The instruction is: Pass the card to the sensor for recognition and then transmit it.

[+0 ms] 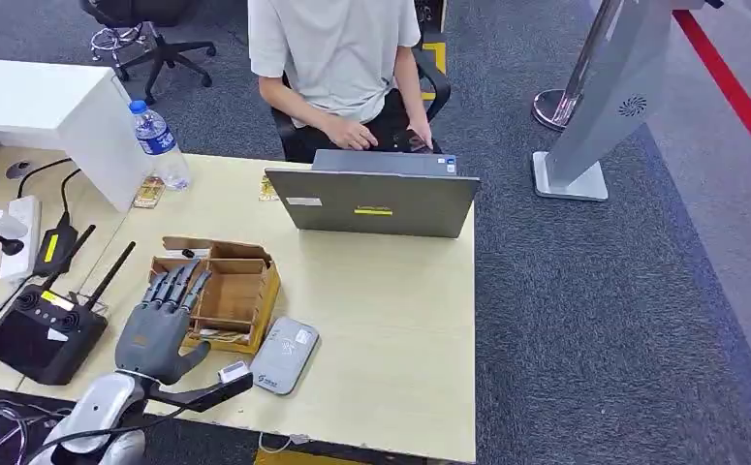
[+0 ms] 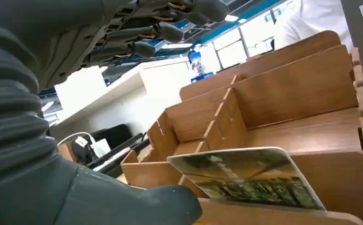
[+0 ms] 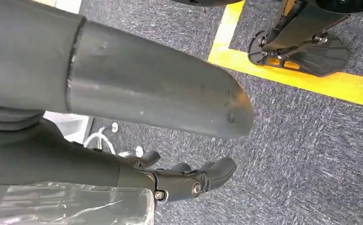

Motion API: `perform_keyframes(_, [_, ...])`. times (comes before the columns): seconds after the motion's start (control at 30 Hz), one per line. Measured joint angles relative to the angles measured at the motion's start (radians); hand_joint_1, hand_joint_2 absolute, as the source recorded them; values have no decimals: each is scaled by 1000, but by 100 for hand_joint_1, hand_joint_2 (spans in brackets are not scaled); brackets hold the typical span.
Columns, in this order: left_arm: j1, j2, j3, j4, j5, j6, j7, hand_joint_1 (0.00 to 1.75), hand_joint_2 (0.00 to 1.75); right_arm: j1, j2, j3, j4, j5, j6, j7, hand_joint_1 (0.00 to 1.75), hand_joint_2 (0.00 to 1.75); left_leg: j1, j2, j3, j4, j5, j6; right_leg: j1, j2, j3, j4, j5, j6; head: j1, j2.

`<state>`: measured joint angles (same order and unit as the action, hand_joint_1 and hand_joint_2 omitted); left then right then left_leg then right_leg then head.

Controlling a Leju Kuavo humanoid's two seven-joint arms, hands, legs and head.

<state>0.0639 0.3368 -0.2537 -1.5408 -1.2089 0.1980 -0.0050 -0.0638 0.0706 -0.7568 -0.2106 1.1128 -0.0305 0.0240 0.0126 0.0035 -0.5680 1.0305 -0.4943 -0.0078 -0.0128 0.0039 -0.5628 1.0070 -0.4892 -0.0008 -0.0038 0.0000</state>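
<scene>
over the wooden organizer (image 1: 221, 291), the left hand (image 1: 163, 325) hovers with fingers spread, holding nothing. a card (image 2: 249, 176) leans in its near compartment. the right hand (image 3: 188, 180) hangs with fingers open, empty.

No text, label or brand is legible anywhere.

Desk (image 1: 381, 320) w/ laptop (image 1: 371, 199), organizer (image 1: 224, 291), reader (image 1: 284, 355), bottle (image 1: 161, 145).

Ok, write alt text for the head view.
The robot's left hand hovers open over a wooden divided box on a pale table, beside a grey card reader. Behind an open laptop, a person sits with hands in their lap.
</scene>
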Motion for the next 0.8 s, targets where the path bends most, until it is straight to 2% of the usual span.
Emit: perform_keyframes(0.8, [-18,-26,-18,13,3,0,-31,0,175,-9,0,0,0,19,10,5,0,0,0,0,0,0,0,0,0,0,0,0,0,0,0,0])
